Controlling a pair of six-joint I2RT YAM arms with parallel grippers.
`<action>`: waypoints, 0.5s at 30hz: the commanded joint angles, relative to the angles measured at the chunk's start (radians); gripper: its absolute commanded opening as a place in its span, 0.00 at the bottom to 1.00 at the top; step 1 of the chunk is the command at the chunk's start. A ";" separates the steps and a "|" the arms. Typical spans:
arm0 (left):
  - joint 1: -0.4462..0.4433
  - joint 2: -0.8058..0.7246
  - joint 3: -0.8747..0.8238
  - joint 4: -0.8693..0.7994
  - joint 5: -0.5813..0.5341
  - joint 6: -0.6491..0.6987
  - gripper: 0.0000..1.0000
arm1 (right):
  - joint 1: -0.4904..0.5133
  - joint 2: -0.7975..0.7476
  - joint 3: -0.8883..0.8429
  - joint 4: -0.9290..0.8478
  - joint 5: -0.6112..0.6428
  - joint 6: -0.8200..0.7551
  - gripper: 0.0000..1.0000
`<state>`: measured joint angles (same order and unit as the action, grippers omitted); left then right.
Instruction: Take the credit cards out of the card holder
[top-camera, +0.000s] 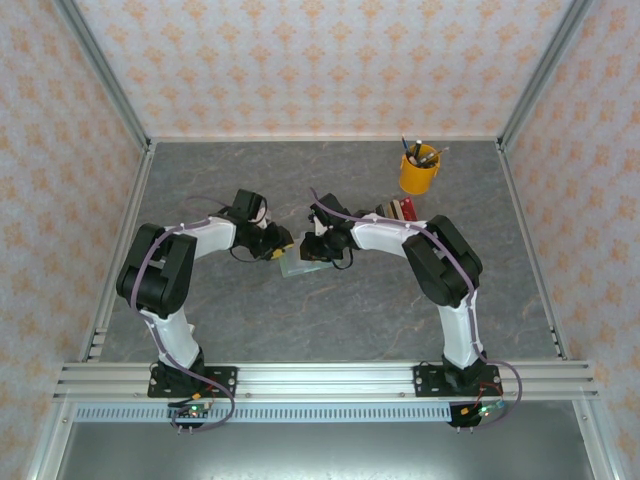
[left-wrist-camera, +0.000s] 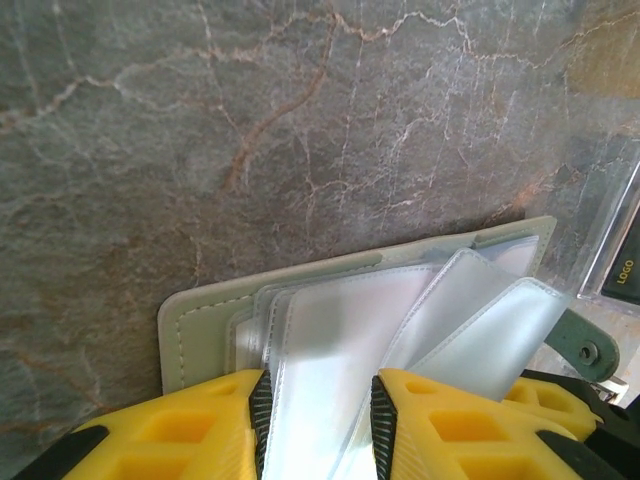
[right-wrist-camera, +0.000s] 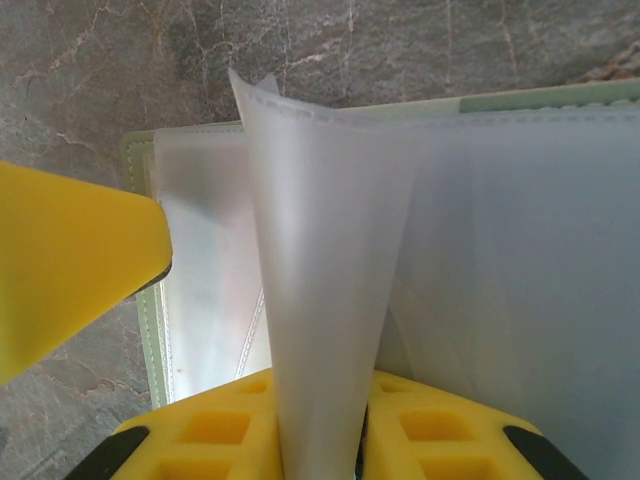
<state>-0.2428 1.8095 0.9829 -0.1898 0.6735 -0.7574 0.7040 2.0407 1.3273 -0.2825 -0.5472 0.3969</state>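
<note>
Right fingers (right-wrist-camera: 220, 420) pinching sleeve (right-wrist-camera: 320, 230) upright. Left fingers (left-wrist-camera: 190, 420), at its 9 o'clock, straddling card holder (left-wrist-camera: 200, 330), grip unclear. Advising pinning cover against counter (left-wrist-camera: 300, 120), fanning sleeve gently.

The only legible text is the word "LOGO", in small pale letters turned sideways on a dark item (left-wrist-camera: 628, 272) inside the clear rack (left-wrist-camera: 603, 235), just beyond the far right corner of the card holder (left-wrist-camera: 200, 335). Nothing else carries readable writing.
</note>
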 joint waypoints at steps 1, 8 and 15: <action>-0.018 0.026 0.023 -0.037 -0.002 0.033 0.35 | 0.006 0.068 -0.038 -0.048 0.026 0.006 0.25; -0.027 0.033 0.039 -0.022 0.086 0.073 0.31 | 0.006 0.055 -0.044 -0.015 -0.036 -0.018 0.26; -0.028 0.014 0.029 0.054 0.148 0.078 0.25 | 0.004 -0.022 -0.056 0.030 -0.094 -0.098 0.38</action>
<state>-0.2615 1.8233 1.0031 -0.1734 0.7582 -0.7055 0.6979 2.0289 1.3083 -0.2436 -0.6147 0.3431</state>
